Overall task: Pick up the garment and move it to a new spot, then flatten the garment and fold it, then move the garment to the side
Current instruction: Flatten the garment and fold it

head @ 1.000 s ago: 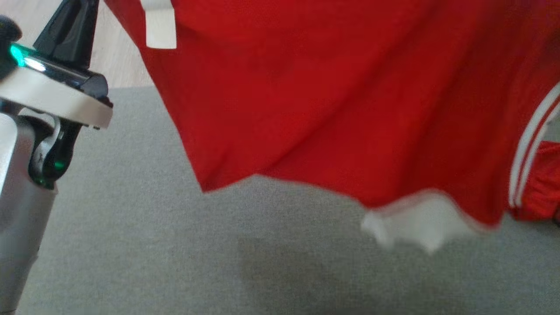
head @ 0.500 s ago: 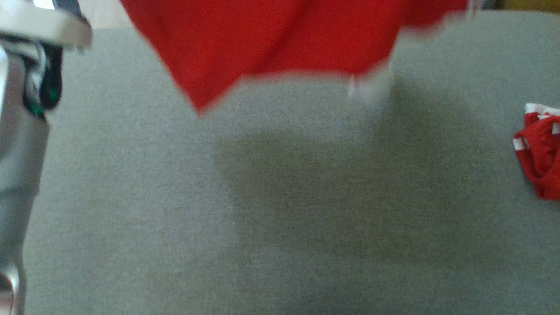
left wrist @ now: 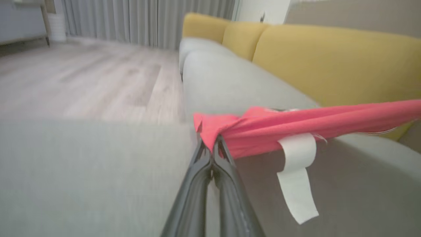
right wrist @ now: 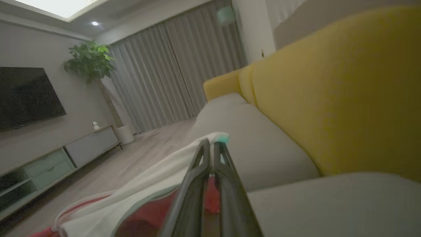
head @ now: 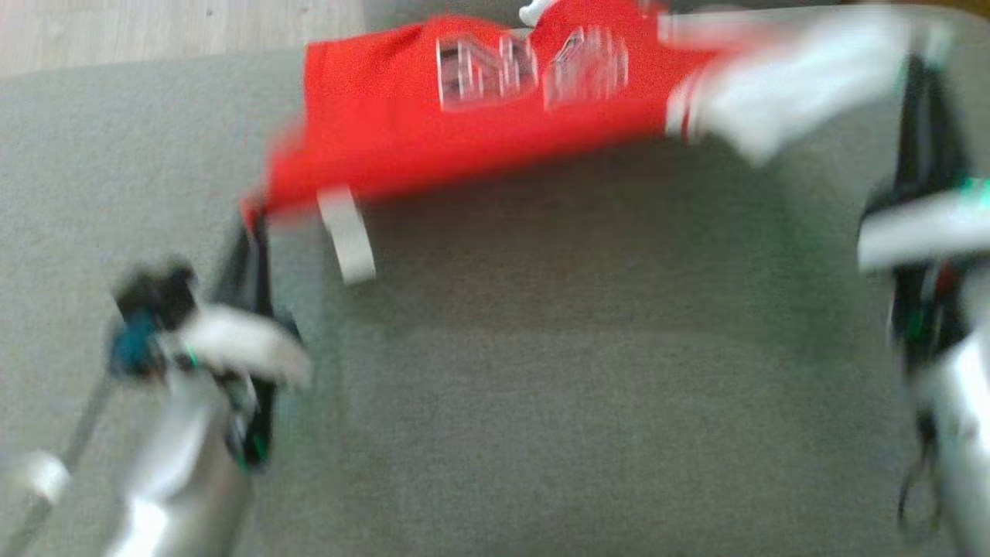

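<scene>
The garment [head: 464, 139] is a red shirt with white-edged dark lettering, a white sleeve and a white tag. It hangs stretched between my two grippers just above the grey sofa seat [head: 541, 402]. My left gripper [head: 254, 220] is shut on its red corner at the lower left. In the left wrist view the left gripper [left wrist: 212, 146] pinches the bunched red garment [left wrist: 296, 121], and the tag [left wrist: 296, 177] dangles beside the fingers. My right gripper [head: 919, 70] holds the white sleeve end at the upper right. The right wrist view shows the right gripper [right wrist: 210, 144] shut on the garment [right wrist: 148, 184]. The head view is blurred.
Yellow back cushions [left wrist: 329, 59] rise behind the seat. Wood floor [head: 155, 31] lies past the sofa's left end. Across the room stand a television [right wrist: 26, 95], a low cabinet [right wrist: 65, 154] and a potted plant [right wrist: 88, 62].
The head camera has shifted. The garment, which hung close before the camera, is now spread out lower and farther away over the seat, and the right arm has come into view.
</scene>
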`<state>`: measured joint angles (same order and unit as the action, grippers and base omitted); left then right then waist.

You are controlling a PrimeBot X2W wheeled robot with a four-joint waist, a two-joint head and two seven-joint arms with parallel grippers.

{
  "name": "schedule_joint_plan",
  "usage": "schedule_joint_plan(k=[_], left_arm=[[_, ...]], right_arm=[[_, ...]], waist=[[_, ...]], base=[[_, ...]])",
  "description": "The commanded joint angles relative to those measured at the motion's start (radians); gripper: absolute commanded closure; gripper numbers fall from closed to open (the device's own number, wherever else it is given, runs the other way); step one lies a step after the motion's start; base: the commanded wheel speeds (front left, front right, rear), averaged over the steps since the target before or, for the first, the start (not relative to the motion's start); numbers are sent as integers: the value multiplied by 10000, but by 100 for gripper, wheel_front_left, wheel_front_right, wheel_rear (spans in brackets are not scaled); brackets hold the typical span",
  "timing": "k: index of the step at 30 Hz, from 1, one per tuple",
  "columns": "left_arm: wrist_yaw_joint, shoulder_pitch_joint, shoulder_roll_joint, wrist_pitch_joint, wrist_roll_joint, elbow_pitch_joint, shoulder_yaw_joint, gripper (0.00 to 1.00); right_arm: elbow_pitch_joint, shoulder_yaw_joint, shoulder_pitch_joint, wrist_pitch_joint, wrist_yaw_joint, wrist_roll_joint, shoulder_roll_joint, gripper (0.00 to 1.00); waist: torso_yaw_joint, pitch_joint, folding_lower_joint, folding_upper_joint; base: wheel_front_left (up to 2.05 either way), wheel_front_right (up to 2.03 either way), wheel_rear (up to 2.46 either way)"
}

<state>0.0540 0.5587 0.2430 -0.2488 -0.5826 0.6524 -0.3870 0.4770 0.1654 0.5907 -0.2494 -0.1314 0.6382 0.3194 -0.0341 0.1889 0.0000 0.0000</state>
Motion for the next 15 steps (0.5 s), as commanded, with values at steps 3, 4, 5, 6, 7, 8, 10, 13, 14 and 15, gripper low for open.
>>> schedule_joint_plan(k=[3, 4, 5, 6, 7, 8, 10, 13, 14, 15], left_arm=[[29, -1488, -268, -124, -135, -63, 987, 100], [50, -1939, -437, -125, -47, -95, 1123, 100], [42, -2356, -580, -125, 61, -156, 1310, 100], [42, -2356, -580, -125, 61, -156, 1310, 100], [46, -2755, -711, -126, 196, -246, 1507, 100], [64, -3132, -850, -127, 328, -346, 1702, 100], [72, -3850, -1116, -127, 582, -636, 2171, 100], [251, -4839, -1416, -128, 995, -1019, 2592, 100], [318, -5123, -1492, -128, 1111, -1114, 2677, 100], [366, -5369, -1553, -128, 1217, -1213, 2786, 100]], right_arm=[[-1031, -302, -2555, -114, 7, 676, -185, 100], [-1176, -334, -3162, -115, 7, 736, -261, 100], [-1309, -317, -3732, -115, 7, 784, -351, 100], [-1309, -317, -3732, -115, 7, 784, -351, 100], [-1449, -248, -4268, -112, 7, 836, -436, 100], [-1584, -177, -4764, -107, 7, 852, -469, 100], [-1831, -219, -5643, -109, 7, 960, -548, 100], [-2192, -371, -6805, -111, 7, 1184, -629, 100], [-2332, -328, -7145, -79, 7, 1258, -609, 100], [-2446, -327, -7453, -56, 7, 1287, -573, 100]], waist=[[-217, -356, 0, 0], [-257, -443, 0, 0], [-298, -538, 0, 0], [-298, -538, 0, 0], [-329, -632, 0, 0], [-342, -725, 0, 0], [-363, -934, 0, 0], [-371, -1195, 0, 0], [-366, -1248, 0, 0], [-362, -1286, 0, 0]], base=[[0, 0, 0], [0, 0, 0], [0, 0, 0], [0, 0, 0], [0, 0, 0], [0, 0, 0], [0, 0, 0], [0, 0, 0], [0, 0, 0], [0, 0, 0]])
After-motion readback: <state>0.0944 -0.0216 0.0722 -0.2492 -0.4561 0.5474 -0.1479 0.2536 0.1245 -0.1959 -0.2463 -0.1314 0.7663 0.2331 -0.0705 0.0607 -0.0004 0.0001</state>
